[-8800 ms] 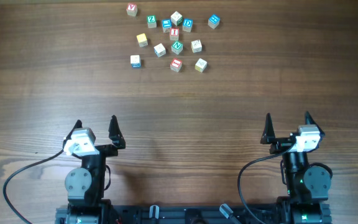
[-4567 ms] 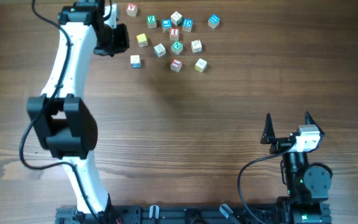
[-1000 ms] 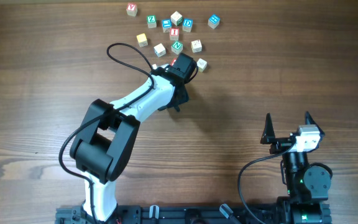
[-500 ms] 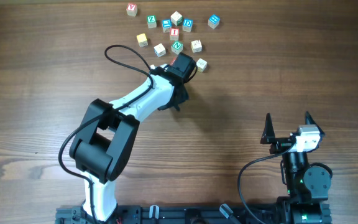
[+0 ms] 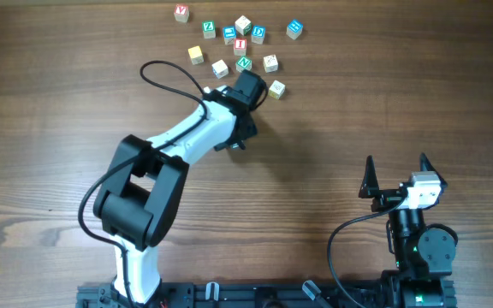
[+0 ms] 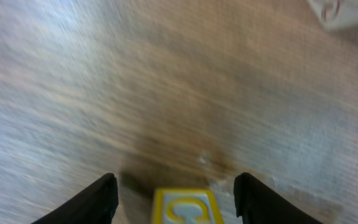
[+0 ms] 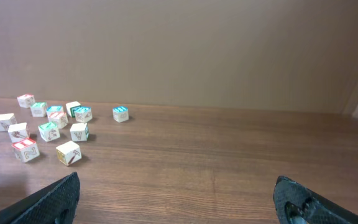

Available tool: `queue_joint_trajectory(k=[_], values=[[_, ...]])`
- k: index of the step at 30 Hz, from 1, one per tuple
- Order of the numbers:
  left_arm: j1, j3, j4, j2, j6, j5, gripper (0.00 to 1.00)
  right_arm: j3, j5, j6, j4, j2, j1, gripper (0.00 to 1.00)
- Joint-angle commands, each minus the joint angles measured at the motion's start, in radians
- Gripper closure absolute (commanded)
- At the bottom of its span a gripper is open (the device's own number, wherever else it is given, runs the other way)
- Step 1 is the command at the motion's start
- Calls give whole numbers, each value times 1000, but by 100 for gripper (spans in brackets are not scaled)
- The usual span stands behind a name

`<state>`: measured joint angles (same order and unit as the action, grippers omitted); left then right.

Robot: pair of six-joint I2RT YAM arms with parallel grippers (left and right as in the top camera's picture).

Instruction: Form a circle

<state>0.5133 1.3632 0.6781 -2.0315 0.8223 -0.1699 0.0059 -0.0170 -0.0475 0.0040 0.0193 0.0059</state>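
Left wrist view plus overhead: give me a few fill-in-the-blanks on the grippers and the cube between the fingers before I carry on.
1. In the left wrist view, the cube between the left gripper's fingers has a ___ border.
2. Those fingers stand clear of it on both sides, so that gripper is ___.
3. The right gripper, parked far from the cubes, holds ___.
Missing words: yellow; open; nothing.
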Motion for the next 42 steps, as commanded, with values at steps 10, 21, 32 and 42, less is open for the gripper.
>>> queue_joint_trajectory(k=[10,21,32,42], values=[[-132,354,-28,63,-381,100,95,-1,16,-5,3,-5,4,0],[-106,354,-104,-174,-375,98,33,-1,16,-5,3,-5,4,0],[-105,354,-133,-241,-374,99,52,-1,16,-5,3,-5,4,0],[-105,354,-41,-241,-374,98,49,-1,16,-5,3,-5,4,0]])
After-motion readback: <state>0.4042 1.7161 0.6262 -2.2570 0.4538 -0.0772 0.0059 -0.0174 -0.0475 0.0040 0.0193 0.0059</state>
